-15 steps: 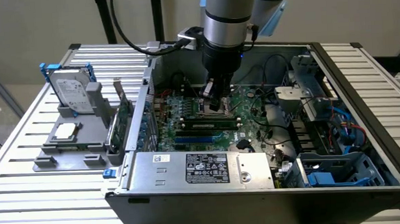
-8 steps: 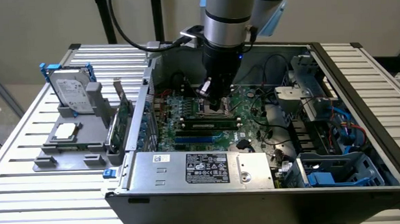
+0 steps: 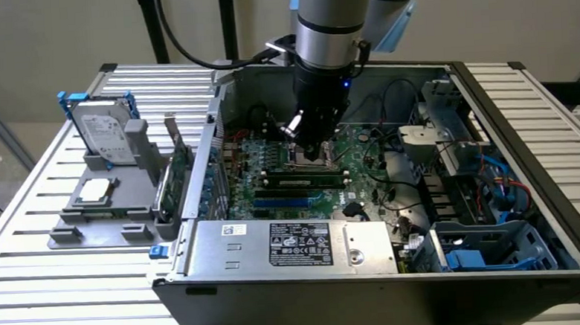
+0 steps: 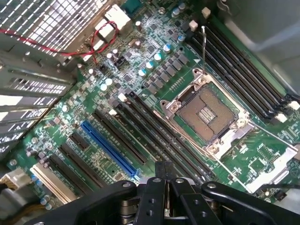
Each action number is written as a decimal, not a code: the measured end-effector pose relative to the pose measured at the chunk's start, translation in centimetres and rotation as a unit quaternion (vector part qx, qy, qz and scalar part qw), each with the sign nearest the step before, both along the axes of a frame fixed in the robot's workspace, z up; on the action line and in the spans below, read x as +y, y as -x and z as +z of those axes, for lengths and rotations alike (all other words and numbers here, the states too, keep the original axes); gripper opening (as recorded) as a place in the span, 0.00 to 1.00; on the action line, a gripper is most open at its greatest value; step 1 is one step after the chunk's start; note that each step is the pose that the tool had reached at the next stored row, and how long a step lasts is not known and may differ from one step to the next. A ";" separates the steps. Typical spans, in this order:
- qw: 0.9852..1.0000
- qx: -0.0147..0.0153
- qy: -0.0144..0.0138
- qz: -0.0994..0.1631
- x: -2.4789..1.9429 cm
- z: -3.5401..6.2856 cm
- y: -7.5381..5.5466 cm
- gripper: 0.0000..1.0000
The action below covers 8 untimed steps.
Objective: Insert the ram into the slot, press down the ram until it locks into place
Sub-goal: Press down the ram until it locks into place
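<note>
End effector [image 4: 164, 171]: fingers pressed together, nothing pinched, hung over mobo by CPU socket [image 4: 206, 112].
Ram [image 3: 306, 182]: seated in slot [image 3: 301, 178], just below/in front of end effector tip.
Axis: ram ran along exterior view's left–right.
Near: blue slot [image 4: 110, 147] beside fingers.
Case: on table [image 3: 34, 213].

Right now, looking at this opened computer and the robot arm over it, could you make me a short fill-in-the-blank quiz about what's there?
1. The gripper hangs over the motherboard with its fingers ____.
2. Among the black slots on the board lies one long slot coloured ____.
3. The square metal CPU socket has ____ chip in it.
4. In the exterior view, a ram stick lies across the board just below the ____.

Missing words: shut; blue; no; gripper
</note>
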<state>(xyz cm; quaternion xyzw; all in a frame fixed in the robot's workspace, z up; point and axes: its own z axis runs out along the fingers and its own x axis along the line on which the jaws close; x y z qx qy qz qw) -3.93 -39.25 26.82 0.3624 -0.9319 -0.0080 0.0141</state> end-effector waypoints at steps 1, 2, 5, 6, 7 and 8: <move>1.000 0.000 0.000 -0.009 0.00 0.00 0.0 0.11; 1.000 0.000 0.000 -0.018 0.00 0.00 0.0 0.11; 0.999 0.000 0.000 -0.044 0.00 0.00 0.0 0.11; 0.999 0.000 0.000 -0.053 0.00 0.00 0.0 0.11; 0.998 0.000 0.000 -0.062 0.00 0.00 0.0 0.11; 0.997 0.000 0.000 -0.071 0.00 0.00 0.0 0.11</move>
